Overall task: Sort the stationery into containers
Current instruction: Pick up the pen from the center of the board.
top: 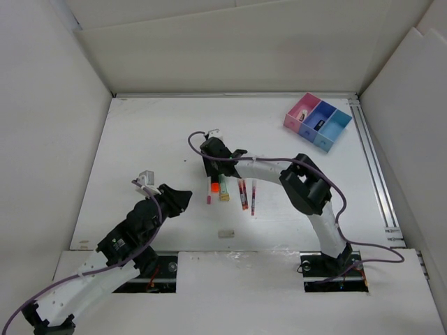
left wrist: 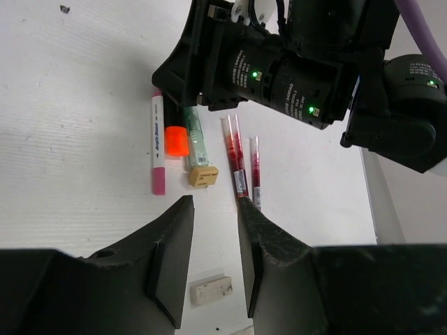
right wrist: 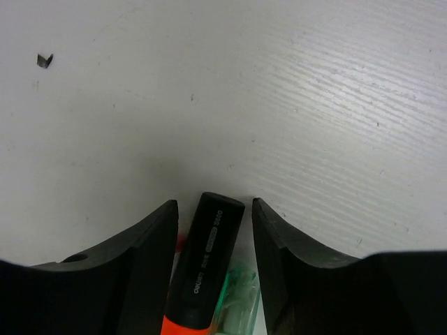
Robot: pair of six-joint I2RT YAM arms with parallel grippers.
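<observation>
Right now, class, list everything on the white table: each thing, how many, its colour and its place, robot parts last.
three-bin plastic tray: 1; pink, dark blue, light blue; far right corner.
thin red pens: 3; red; centre, side by side.
pink-and-white pen: 1; left end of the row.
black-bodied orange marker: 1; between the pink pen and the tube.
clear green tube with tan cap: 1; right of the marker.
small white eraser block: 1; white; alone, nearer the arms.
left gripper: 1; black; open, left of the pink-and-white pen.
right gripper: 1; black; open, straddling the marker.
</observation>
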